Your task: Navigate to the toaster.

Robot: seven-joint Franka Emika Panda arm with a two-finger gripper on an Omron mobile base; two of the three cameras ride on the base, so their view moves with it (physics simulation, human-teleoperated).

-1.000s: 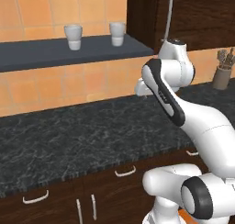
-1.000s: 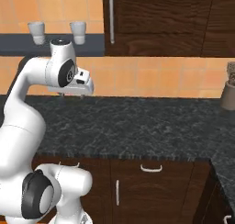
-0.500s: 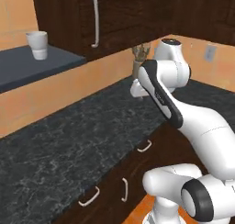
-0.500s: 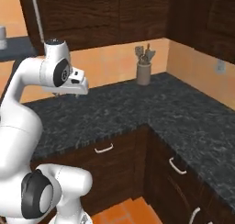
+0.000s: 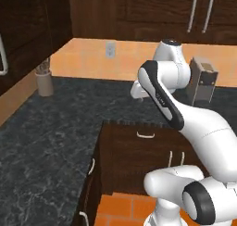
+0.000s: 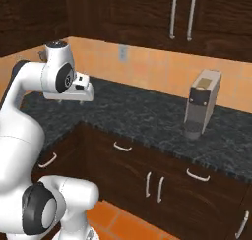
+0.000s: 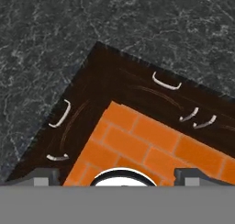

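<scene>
The toaster is out of view. My gripper (image 7: 118, 176) hangs over the inner corner of the dark counter, looking straight down, and its two fingertips (image 7: 43, 175) stand far apart with nothing between them, so it is open. My white hand (image 6: 74, 92) is held level in front of my shoulder, above the counter's front edge. In the left base view the hand (image 5: 139, 90) sits at mid-height over the black stone top.
A tall narrow grey coffee machine (image 6: 202, 104) (image 5: 203, 81) stands on the L-shaped black counter (image 5: 55, 128). A utensil holder (image 5: 45, 79) stands in the far left corner. A wall outlet (image 6: 123, 53) sits on the orange backsplash. Dark cabinets (image 7: 128, 85) ring the orange tile floor (image 7: 147, 145).
The whole picture has swung as the base turned: shelf and cups are gone, the counter corner has slid left, and the coffee machine has come into sight. The arm's pose is unchanged.
</scene>
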